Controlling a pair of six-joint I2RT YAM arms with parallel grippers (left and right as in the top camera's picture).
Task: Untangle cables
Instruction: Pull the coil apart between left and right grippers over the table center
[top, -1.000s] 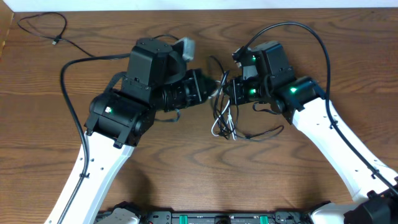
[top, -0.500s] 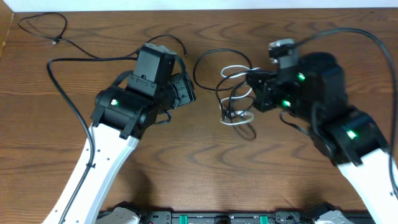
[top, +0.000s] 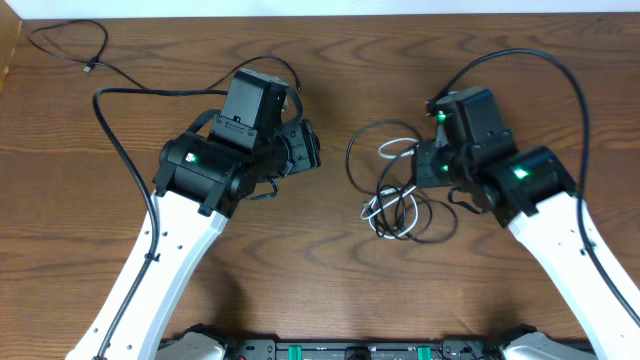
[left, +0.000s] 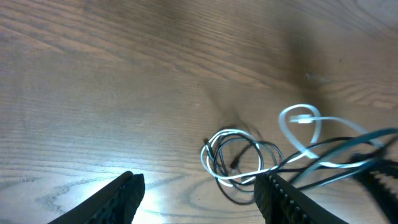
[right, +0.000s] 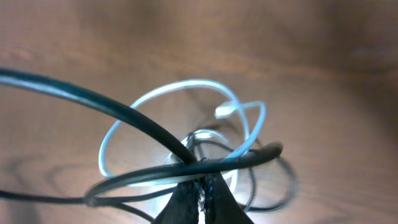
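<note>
Black and white cables (top: 392, 212) lay in a knot on the desk (top: 320, 270), pinched by the right claw (right: 202, 190), while the left claw (left: 202, 180), spread and empty, hung near on their left.

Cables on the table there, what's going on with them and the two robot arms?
Two robot arms are working on a knot of thin cables, black and white strands looped together. The right gripper has its jaws pinched shut on the knot's upper strands, while the lower loops seem to lie on the table. The left gripper hangs off to the side, jaws open and empty. One more thin black cable lies apart at the far left corner. The knot is not yet undone.
</note>
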